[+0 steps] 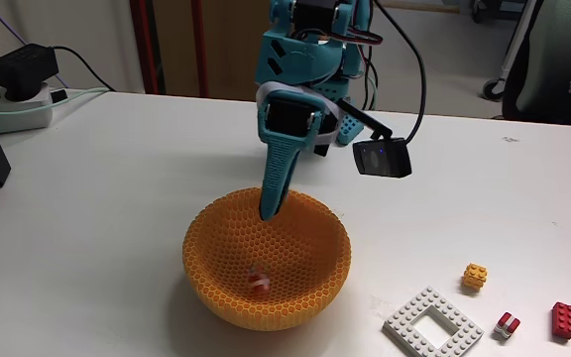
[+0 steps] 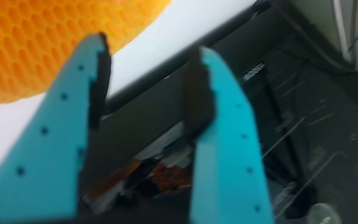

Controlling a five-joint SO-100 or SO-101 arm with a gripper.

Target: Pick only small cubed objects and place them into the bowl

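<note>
The tool [image 1: 269,210] is hanging spread and empty over the bowl [image 1: 216,288], one striped cube [image 1: 257,281] inside; next comes the yellow cube [image 1: 475,276] near the table's front right corner.

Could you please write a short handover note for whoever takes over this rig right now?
End effector: open and empty in the wrist view, poised over the orange bowl's far rim in the fixed view.
Done: one red-and-white striped cube lies inside the bowl.
Left: the yellow-orange cube and the second striped cube sit on the table to the bowl's right.
Leave alone: the white square frame plate and the longer red brick.
</note>
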